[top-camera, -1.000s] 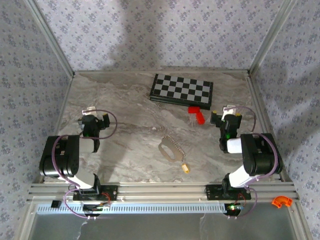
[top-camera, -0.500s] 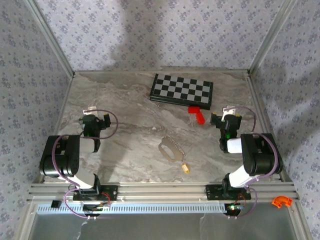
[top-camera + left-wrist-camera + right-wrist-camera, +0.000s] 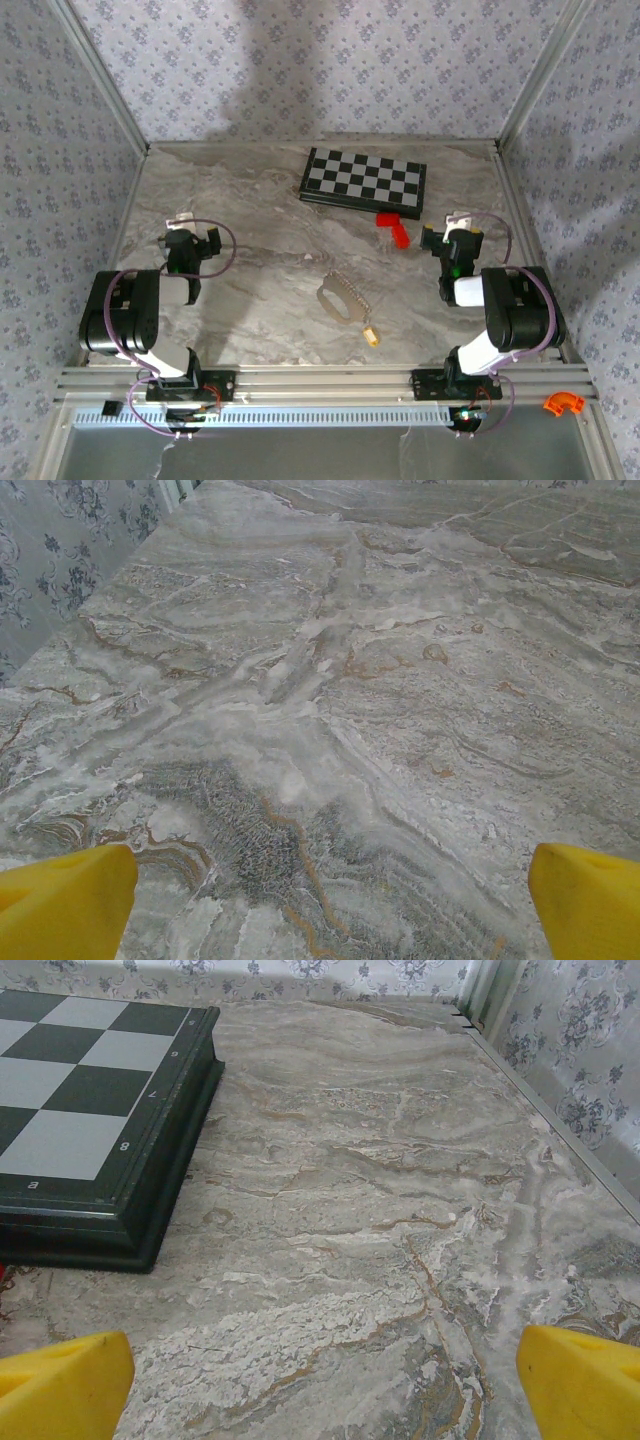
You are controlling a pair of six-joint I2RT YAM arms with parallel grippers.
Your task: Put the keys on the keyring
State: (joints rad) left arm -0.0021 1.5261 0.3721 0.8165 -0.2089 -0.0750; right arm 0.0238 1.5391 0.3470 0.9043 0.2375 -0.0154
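A marbled grey worktop [image 3: 250,200], seen from above, carries a thin oval keyring [image 3: 338,296] with a beaded edge, lying flat near the middle between the two arms. A tiny key [image 3: 370,335] with an orange-yellow head lies just beside the ring's near end; whether they touch is too small to tell. The left gripper [image 3: 195,232] sits well apart to the ring's left, jaws spread wide and empty, and its wrist view shows yellow pads [image 3: 65,905] over bare marble. The right gripper [image 3: 452,232] mirrors it on the other side, also wide open and empty, facing a chessboard [image 3: 365,180] with a red block [image 3: 397,230] just beside it. Both seem poised to share the work, one steadying the ring and the other threading the key.
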